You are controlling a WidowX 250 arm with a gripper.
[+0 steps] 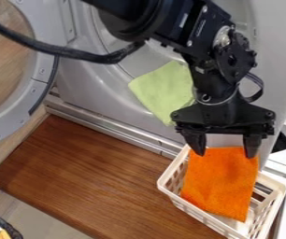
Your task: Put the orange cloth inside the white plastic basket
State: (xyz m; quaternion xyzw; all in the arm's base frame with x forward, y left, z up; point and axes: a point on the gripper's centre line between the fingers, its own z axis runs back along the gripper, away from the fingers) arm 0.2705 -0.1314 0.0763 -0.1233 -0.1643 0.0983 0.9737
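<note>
Item: 1 orange cloth [221, 186], in wht. basket [192, 207]; 1 gripper [225, 151], spread open abv., prob. (we'd guess) so lifting won't drag it out.

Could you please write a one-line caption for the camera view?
Black gripper, fingers apart, over an orange cloth in a white plastic basket, with a light-green cloth behind.

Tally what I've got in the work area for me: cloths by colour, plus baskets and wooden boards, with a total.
Orange cloth: 1
Light green cloth: 1
White plastic basket: 1
Brown wooden board: 1
Total: 4
</note>
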